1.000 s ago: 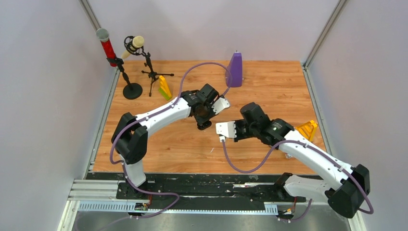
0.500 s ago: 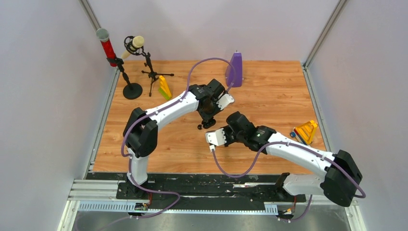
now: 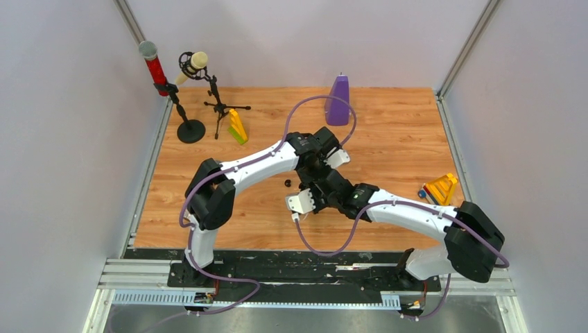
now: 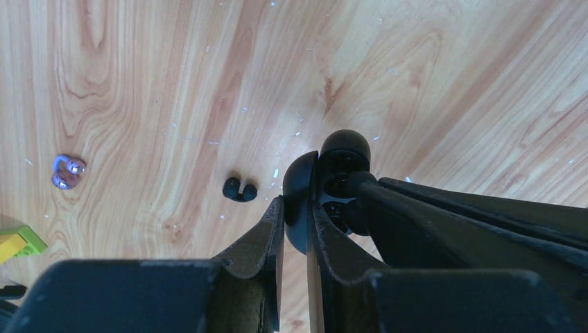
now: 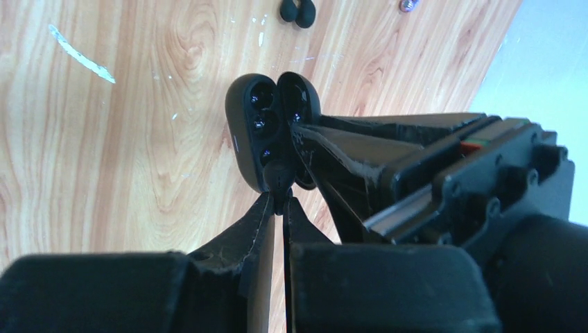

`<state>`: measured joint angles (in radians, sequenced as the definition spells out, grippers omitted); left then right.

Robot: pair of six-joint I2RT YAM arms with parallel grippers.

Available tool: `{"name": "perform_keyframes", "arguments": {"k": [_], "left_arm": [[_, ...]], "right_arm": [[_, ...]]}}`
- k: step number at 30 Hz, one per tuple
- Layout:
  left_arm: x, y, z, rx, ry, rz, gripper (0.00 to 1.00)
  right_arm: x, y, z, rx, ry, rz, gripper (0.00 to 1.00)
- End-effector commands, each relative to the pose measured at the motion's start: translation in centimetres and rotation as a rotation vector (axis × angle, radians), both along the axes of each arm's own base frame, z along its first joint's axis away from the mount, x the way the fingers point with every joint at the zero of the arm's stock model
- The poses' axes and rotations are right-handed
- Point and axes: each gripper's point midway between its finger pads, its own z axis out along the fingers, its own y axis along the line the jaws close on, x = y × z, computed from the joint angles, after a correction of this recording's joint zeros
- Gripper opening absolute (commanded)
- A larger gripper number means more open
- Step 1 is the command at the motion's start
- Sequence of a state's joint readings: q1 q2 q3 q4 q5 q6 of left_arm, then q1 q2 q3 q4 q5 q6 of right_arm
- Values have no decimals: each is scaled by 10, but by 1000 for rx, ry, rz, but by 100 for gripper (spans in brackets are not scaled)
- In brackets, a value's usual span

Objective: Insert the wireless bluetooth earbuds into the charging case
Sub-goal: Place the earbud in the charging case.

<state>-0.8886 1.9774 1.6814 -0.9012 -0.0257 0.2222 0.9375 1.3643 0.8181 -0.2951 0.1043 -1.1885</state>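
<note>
From the left wrist, the left gripper (image 4: 295, 208) is pinched nearly shut on the thin edge of one half of the open black case (image 4: 298, 187), which stands on edge between its fingers, above the wood table (image 4: 451, 62). The right gripper's dark fingers come in from the right and meet the case at its upper end, where a round black bud (image 4: 344, 147) sits against it. On the table just left of the case, apart from it, lies the black pair (image 4: 240, 189). The purple pair (image 4: 67, 171) lies well off to the left, and a yellow-green block (image 4: 17, 243) pokes in at the left edge

From the right wrist, the right gripper (image 5: 279, 198) is all but closed, with the bud nipped between its tips. The bud touches the near end of the case, whose two halves gape open showing glossy sockets. The left gripper holds the right-hand half. The black pair lies beyond, at the top edge

From above, both grippers meet mid-table, tips together, and the case is hidden beneath them. The black pair lies just to their left. A purple wedge (image 3: 338, 100) stands at the far edge, two mics (image 3: 188, 69) at the far left corner
</note>
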Motion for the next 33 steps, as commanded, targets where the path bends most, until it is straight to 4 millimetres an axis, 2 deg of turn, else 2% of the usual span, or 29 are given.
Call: {"name": "perform_keyframes", "arguments": {"k": [1,15,28,33], "left_arm": [[5,-4,10,-21,-24,5,22],[1,-6,12,-34,-19,-11,22],[-2,-8,12,-36,-17,-23,22],[-3,-8,12,-37,-14,-31,22]], "right_arm": [[8,14,16,29,-58,7,0],[11,16,8,-34,-77,10,0],[15,20,13,-19,-113,18,0],[13,18,5,-40,-104,29,0]]}}
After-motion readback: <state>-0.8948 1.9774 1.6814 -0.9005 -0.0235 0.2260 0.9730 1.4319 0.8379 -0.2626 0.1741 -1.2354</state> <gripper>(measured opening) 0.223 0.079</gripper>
